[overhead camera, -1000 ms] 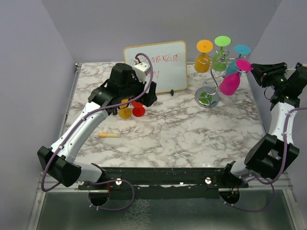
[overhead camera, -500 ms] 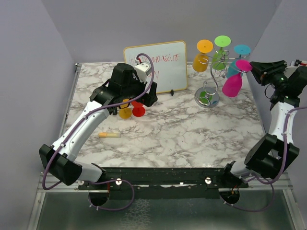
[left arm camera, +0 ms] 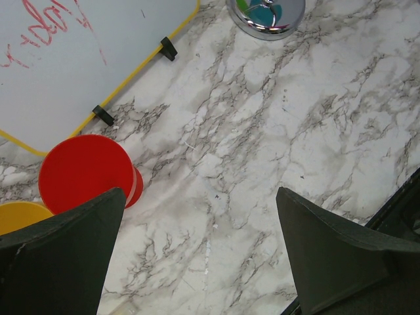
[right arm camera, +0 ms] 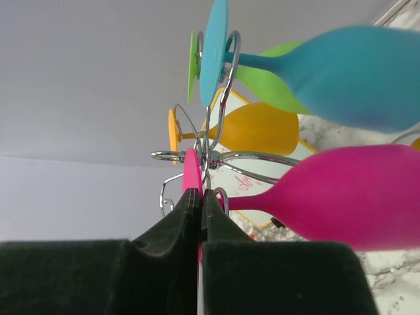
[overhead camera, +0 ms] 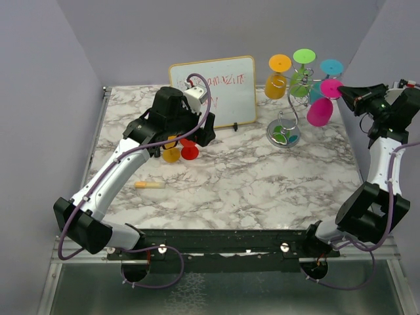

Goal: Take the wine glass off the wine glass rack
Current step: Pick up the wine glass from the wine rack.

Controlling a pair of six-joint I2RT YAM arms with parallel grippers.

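Your right tool (right arm camera: 199,197) pinches the flat foot of the pink wine glass (right arm camera: 341,193), its jaws pressed almost together on the thin disc. That glass hangs tilted, bowl down, at the right side of the wine glass rack (overhead camera: 283,134), its stem in a wire curl, next to the blue glass (right arm camera: 354,75). The rack stands at the far right of the table (left arm camera: 262,144). Your left tool (left arm camera: 200,193) is spread wide above the table, by the red glass (left arm camera: 85,172) and the whiteboard (left arm camera: 79,59).
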